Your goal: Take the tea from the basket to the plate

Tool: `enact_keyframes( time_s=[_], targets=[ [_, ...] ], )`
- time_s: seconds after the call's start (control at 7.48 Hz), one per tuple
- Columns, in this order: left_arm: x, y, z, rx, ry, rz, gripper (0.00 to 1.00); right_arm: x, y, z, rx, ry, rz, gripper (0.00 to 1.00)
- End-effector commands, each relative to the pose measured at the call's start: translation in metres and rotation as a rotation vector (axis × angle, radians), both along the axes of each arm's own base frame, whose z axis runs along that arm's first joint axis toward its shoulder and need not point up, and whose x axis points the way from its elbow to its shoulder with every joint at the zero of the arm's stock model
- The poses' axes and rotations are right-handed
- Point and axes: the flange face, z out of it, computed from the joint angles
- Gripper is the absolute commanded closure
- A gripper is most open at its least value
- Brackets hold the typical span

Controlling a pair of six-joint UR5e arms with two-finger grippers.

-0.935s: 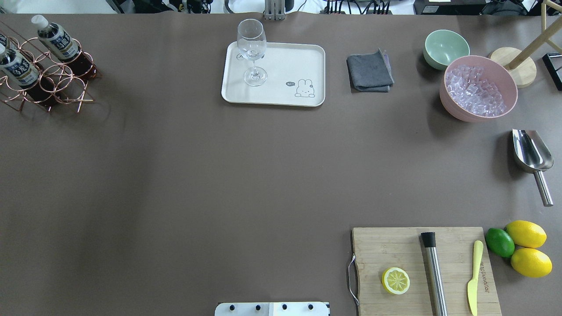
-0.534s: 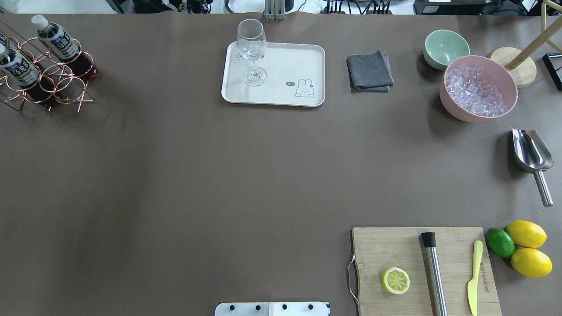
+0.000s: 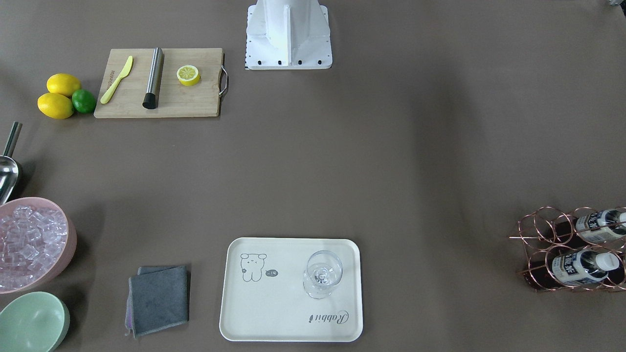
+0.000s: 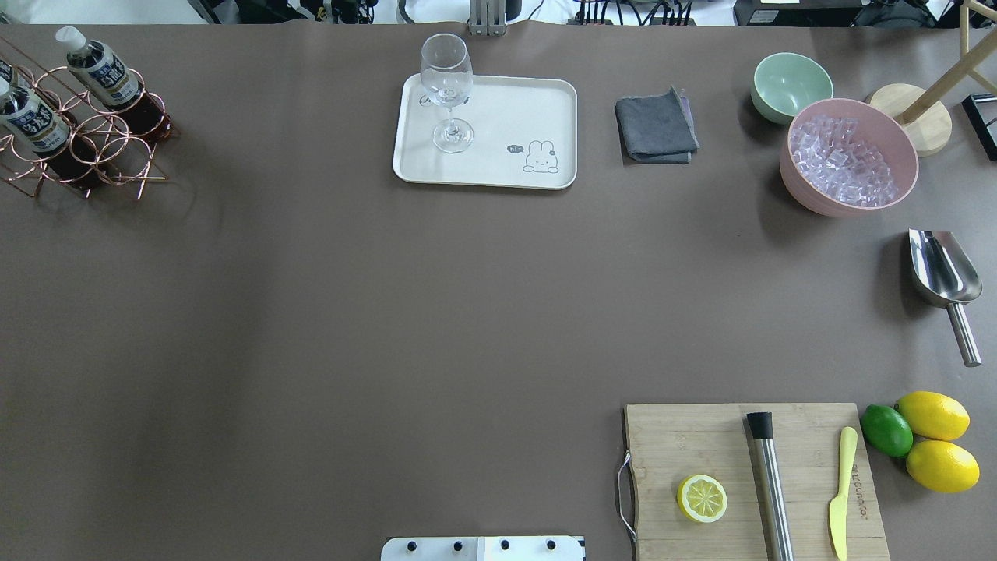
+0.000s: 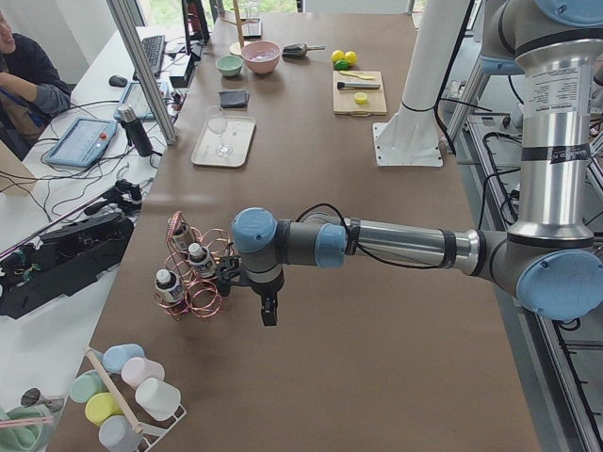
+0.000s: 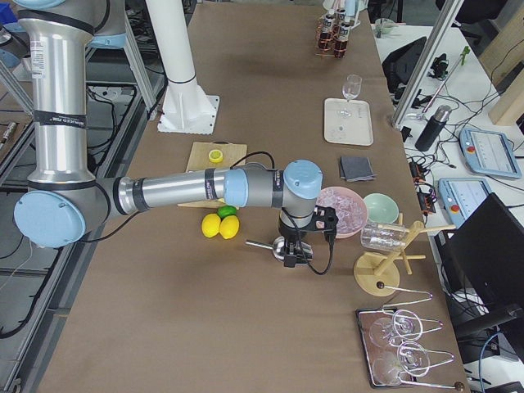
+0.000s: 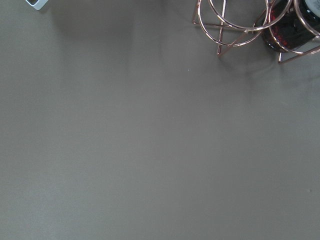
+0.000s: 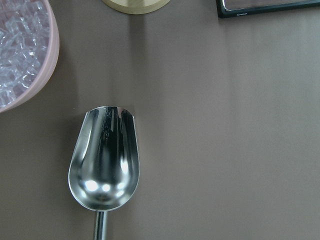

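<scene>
The tea (image 4: 101, 74) stands in the copper wire basket (image 4: 101, 148) at the far left corner, white cap up, beside another bottle (image 4: 31, 125). The basket (image 3: 543, 234) sits at the right edge in the front-facing view. The cream plate (image 4: 506, 109) lies at the far middle and carries a wine glass (image 4: 448, 93). In the exterior left view my left gripper (image 5: 268, 318) hangs pointing down beside the basket (image 5: 203, 292); I cannot tell its state. My right gripper (image 6: 292, 258) hovers over the steel scoop (image 8: 105, 160); I cannot tell whether it is open or shut.
A pink bowl of ice (image 4: 849, 156), a green bowl (image 4: 790, 86) and a grey cloth (image 4: 656, 125) sit far right. The wooden cutting board (image 4: 748, 475) with a lemon half, muddler and knife lies near right, beside lemons and a lime. A person (image 5: 28, 66) sits beyond the table.
</scene>
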Motion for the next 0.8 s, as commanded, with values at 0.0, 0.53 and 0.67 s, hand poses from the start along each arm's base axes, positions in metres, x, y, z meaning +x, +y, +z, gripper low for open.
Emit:
enact_keyframes(
  time_s=[0.0, 0.53, 0.67],
  targets=[
    [-0.001, -0.001, -0.004, 0.059, 0.003, -0.002, 0.02, 0.001, -0.001, 0.001, -0.002, 0.001, 0.001, 0.00],
    [-0.001, 0.004, 0.008, 0.037, 0.006, -0.003, 0.02, 0.001, -0.001, 0.001, -0.002, 0.001, 0.003, 0.00],
    [0.000, 0.004, 0.009, 0.033, 0.006, -0.002, 0.02, 0.004, 0.000, 0.001, -0.002, 0.001, 0.007, 0.00]
  ],
)
